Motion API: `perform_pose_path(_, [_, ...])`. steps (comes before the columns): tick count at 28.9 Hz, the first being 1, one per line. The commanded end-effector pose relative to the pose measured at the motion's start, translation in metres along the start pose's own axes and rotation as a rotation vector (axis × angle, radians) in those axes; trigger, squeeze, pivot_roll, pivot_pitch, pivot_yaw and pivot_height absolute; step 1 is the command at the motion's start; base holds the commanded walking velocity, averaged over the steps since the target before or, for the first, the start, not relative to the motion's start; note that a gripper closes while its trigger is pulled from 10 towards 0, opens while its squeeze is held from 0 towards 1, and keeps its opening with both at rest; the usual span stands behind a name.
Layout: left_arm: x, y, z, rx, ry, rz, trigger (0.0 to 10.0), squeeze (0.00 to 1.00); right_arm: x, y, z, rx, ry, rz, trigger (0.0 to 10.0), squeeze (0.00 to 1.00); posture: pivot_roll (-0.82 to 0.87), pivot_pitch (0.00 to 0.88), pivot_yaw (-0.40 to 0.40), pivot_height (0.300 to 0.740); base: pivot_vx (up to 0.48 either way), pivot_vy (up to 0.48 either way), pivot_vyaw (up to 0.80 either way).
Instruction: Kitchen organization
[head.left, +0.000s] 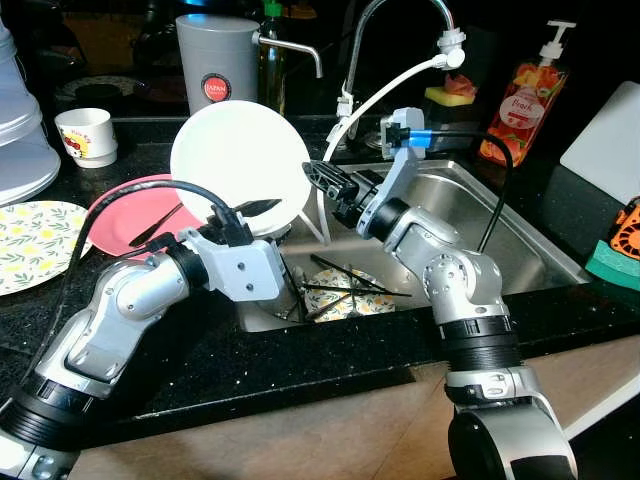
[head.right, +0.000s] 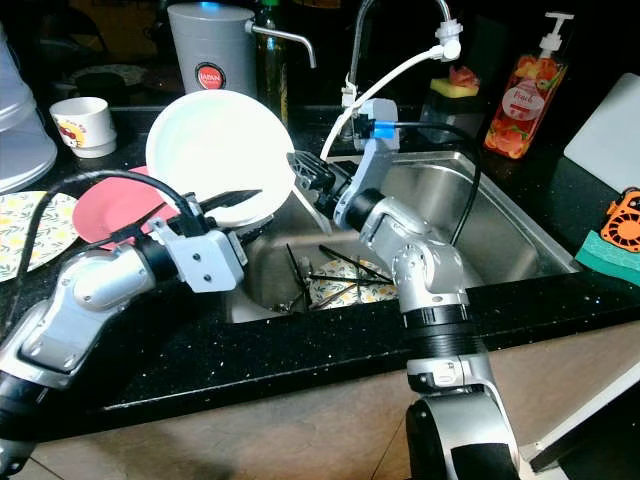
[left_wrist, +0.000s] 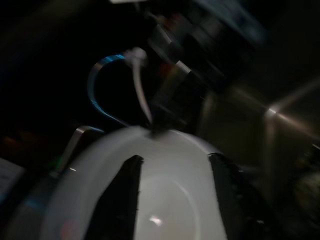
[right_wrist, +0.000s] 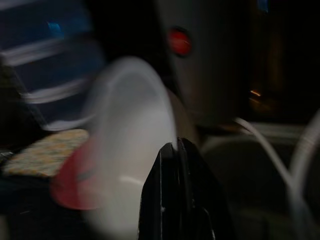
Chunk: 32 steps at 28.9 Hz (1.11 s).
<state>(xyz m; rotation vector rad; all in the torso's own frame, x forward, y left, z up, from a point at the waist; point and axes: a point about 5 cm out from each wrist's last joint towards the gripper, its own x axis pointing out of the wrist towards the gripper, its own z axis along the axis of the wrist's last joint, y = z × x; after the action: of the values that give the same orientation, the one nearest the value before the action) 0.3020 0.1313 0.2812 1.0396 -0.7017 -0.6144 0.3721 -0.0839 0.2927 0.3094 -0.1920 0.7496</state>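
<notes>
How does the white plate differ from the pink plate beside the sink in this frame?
The white plate stands nearly on edge over the sink's left rim, while the pink plate lies flat on the black counter. The white one is pinched at its rim by the right gripper, with the left gripper open at its face; the pink one is untouched. The white plate looks bare; the pink one carries a dark utensil. Both are round.

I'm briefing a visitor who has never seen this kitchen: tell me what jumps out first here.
The big white plate stands out, held on edge over the sink's left rim, the right tool pinching its right edge and the left tool open at its lower face. Below lie dark chopsticks across a patterned dish in the basin. A pink plate rests on the black counter behind.
</notes>
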Motion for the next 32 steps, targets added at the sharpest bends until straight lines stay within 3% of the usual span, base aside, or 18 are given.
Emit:
perform_pose_path(1, [0.001,0.009,0.007,0.050,-0.032,0.053,10.0,1.00,-0.003,-0.012,0.005,-0.016,-0.025,-0.075,0.0,0.00,-0.01,0.070,-0.054,0.740,0.000,0.000,0.00])
perform_pose_path(5, [0.001,0.014,0.008,0.091,-0.034,0.088,10.0,1.00,-0.005,-0.025,0.008,-0.020,-0.047,-0.166,0.0,0.00,-0.01,0.074,-0.056,0.740,0.000,0.000,0.00])
perform_pose_path(6, [0.000,0.015,0.010,0.084,-0.048,0.097,10.0,0.06,-0.007,-0.031,0.009,-0.028,-0.051,-0.210,0.0,0.00,-0.01,0.077,-0.058,0.740,0.000,0.000,0.00])
perform_pose_path(11, [-0.002,0.018,0.013,0.071,-0.064,0.135,10.0,0.00,-0.012,-0.047,0.008,-0.075,-0.041,-0.331,0.0,0.00,-0.01,0.081,-0.058,0.740,0.000,0.000,0.00])
perform_pose_path(15, [-0.002,0.023,0.005,0.007,0.003,0.191,10.0,0.00,-0.016,-0.053,0.005,-0.113,-0.027,-0.371,0.0,0.00,-0.01,0.081,-0.058,0.740,0.000,0.000,0.00])
perform_pose_path(17, [0.000,0.021,-0.006,-0.190,0.088,0.206,10.0,0.00,-0.017,-0.055,0.000,-0.139,-0.009,-0.378,0.0,0.00,-0.01,0.086,-0.058,0.740,0.000,0.000,0.00])
perform_pose_path(18, [0.001,0.016,-0.012,-0.344,0.133,0.191,10.0,0.00,-0.018,-0.056,-0.003,-0.148,0.001,-0.377,0.0,0.00,-0.01,0.086,-0.058,0.740,0.000,0.000,0.00])
perform_pose_path(20, [0.004,0.003,-0.013,-0.552,0.158,0.129,10.0,0.00,-0.019,-0.058,-0.009,-0.158,0.018,-0.379,0.0,0.00,-0.01,0.086,-0.058,0.740,0.000,0.000,0.00])
perform_pose_path(25, [0.009,-0.023,-0.005,-0.837,0.165,-0.047,10.0,0.00,-0.021,-0.061,-0.021,-0.169,0.057,-0.391,0.0,0.00,-0.01,0.088,-0.056,0.740,0.000,0.000,0.00])
perform_pose_path(26, [0.009,-0.029,0.001,-0.918,0.150,-0.122,10.0,0.00,-0.021,-0.061,-0.024,-0.171,0.072,-0.387,0.0,0.00,-0.01,0.089,-0.056,0.740,0.000,0.000,0.00])
perform_pose_path(28, [0.008,-0.033,0.006,-0.955,0.150,-0.183,10.0,0.00,-0.021,-0.061,-0.026,-0.178,0.083,-0.383,0.0,0.00,-0.01,0.089,-0.056,0.740,0.000,0.000,0.00])
perform_pose_path(30, [0.004,-0.039,0.006,-0.930,0.204,-0.262,10.0,0.00,-0.020,-0.059,-0.031,-0.184,0.119,-0.359,0.0,0.00,-0.01,0.088,-0.055,0.740,0.000,0.000,0.00])
perform_pose_path(32, [0.000,-0.040,-0.003,-0.828,0.310,-0.268,10.0,0.00,-0.019,-0.055,-0.036,-0.202,0.150,-0.320,0.0,0.00,-0.01,0.089,-0.054,0.740,0.000,0.000,0.00])
